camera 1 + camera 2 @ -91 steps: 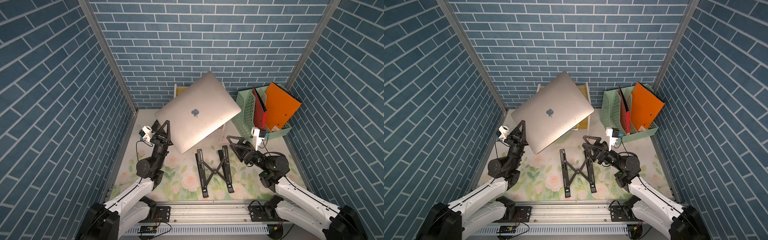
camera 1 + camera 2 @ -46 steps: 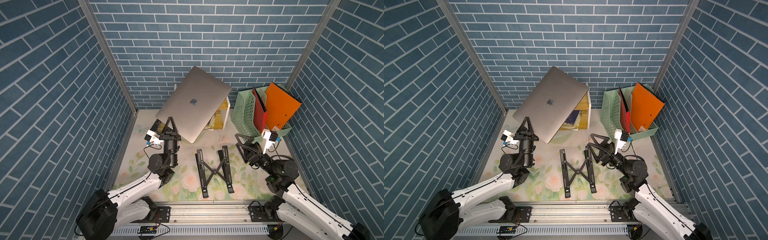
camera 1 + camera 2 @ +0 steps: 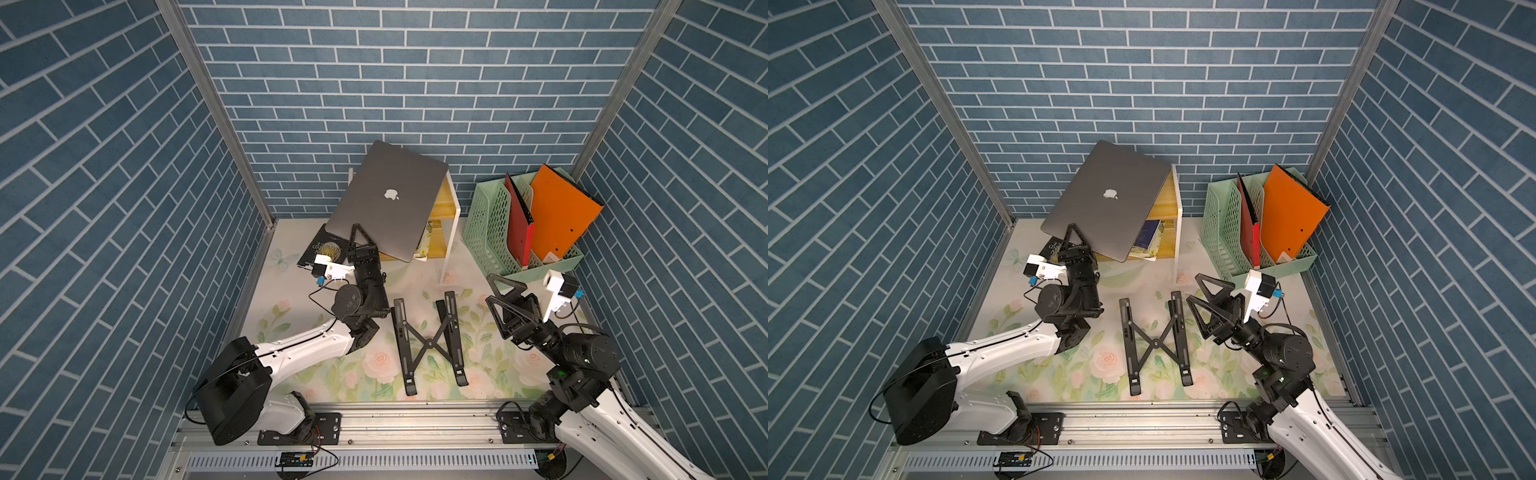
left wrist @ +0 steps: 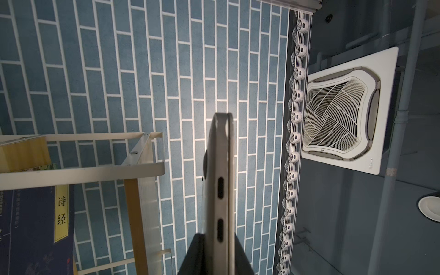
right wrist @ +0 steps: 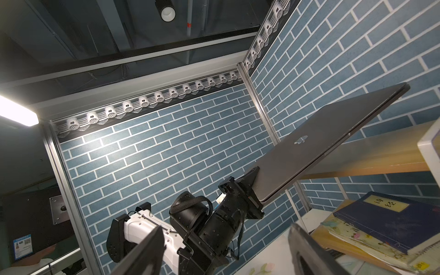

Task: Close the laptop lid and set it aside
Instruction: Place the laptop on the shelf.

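Blue brick-patterned walls close in a floral mat (image 3: 291,316) on three sides. The left gripper (image 3: 356,235) is clamped tight on the near edge of the laptop (image 3: 386,216). From the left wrist view, one finger lies against each face of the thin grey edge with its two slot ports. The laptop lid (image 3: 390,183) is folded flat against the base, logo side up. The whole machine slopes up and away from those jaws toward the back wall.

Past the jaws, under the laptop's far half, stands a white-framed rack (image 3: 451,232) with wooden shelves. I cannot tell whether the laptop touches its top. The lower shelf holds a dark blue book (image 3: 1148,235) lying flat on a few paler books. On the mat right beside the left jaws, partly under the laptop, lies a black book (image 3: 320,249).

The right gripper (image 3: 489,289) hangs with its fingers spread wide and nothing between them, well apart from the laptop. Just beyond those jaws sits a pale green slotted file basket (image 3: 484,232). A red folder (image 3: 519,224) stands in one divider slot. An orange folder (image 3: 561,216) leans tilted in the next, both sticking out above the rim.

Between the two grippers, nearer the arm bases, a black X-shaped stand (image 3: 428,336) lies flat on the mat.
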`<state>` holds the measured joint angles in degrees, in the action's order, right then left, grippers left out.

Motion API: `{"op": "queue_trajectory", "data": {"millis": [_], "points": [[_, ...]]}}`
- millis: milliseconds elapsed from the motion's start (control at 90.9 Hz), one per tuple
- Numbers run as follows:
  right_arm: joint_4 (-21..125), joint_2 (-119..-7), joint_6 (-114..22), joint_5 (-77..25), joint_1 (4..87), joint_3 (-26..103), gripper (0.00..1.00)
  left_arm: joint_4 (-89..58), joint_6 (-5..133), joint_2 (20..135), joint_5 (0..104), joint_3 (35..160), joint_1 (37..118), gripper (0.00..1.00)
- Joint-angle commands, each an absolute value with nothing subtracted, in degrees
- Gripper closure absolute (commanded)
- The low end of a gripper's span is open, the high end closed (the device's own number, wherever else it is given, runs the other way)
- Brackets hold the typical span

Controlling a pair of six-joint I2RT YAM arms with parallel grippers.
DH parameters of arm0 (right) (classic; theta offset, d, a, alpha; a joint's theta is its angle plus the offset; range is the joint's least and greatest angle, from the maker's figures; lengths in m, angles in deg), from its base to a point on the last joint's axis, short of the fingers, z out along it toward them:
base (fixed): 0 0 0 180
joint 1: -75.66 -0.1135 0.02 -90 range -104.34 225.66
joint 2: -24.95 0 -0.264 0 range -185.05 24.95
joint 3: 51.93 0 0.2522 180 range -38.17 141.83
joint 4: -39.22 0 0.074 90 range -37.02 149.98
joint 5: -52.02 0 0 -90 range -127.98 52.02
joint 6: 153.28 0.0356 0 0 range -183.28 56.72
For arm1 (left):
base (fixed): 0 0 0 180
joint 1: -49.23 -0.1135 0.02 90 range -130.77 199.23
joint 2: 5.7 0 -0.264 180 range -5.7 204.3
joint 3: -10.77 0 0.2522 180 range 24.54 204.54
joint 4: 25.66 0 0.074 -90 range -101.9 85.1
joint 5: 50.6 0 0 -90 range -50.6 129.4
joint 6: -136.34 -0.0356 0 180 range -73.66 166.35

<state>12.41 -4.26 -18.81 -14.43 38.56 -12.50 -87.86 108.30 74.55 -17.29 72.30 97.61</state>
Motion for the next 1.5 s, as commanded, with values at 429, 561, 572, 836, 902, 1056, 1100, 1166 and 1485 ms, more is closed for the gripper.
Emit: {"op": "queue_trajectory", "data": {"millis": [429,561,572,836,902,1056,1100,1166,1485], "points": [[22.3,1.7,-23.7,-13.9,38.8,-11.2,0.17,-91.9,102.5,85.6,-27.5,91.9,100.1,0.98],[25.3,3.2,-24.7,-14.2,38.8,-10.1,0.16,-90.9,99.3,87.6,-29.5,94.7,100.5,0.97],[25.5,3.3,-24.7,-14.1,38.8,-10.0,0.16,-90.8,99.1,87.9,-29.4,94.9,100.5,0.97],[26.7,4.2,-25.1,-14.5,38.8,-10.1,0.15,-90.7,98.1,90.5,-28.9,96.0,101.5,0.79],[26.7,4.2,-25.0,-14.5,38.8,-10.1,0.15,-92.3,98.0,90.8,-27.8,94.8,101.5,0.68],[27.0,4.0,-25.1,-14.4,38.9,-9.8,0.15,-95.2,98.4,91.1,-25.4,92.0,101.7,0.45],[27.1,3.9,-25.2,-14.4,38.8,-9.8,0.15,-95.7,98.4,90.8,-24.9,91.0,101.8,0.40],[27.2,3.8,-25.3,-14.5,38.8,-9.8,0.15,-96.6,97.9,90.1,-24.1,89.6,101.9,0.35],[25.8,2.3,-25.4,-14.9,38.8,-10.1,0.15,-91.6,101.5,85.2,-21.1,81.2,102.3,0.13]]}}
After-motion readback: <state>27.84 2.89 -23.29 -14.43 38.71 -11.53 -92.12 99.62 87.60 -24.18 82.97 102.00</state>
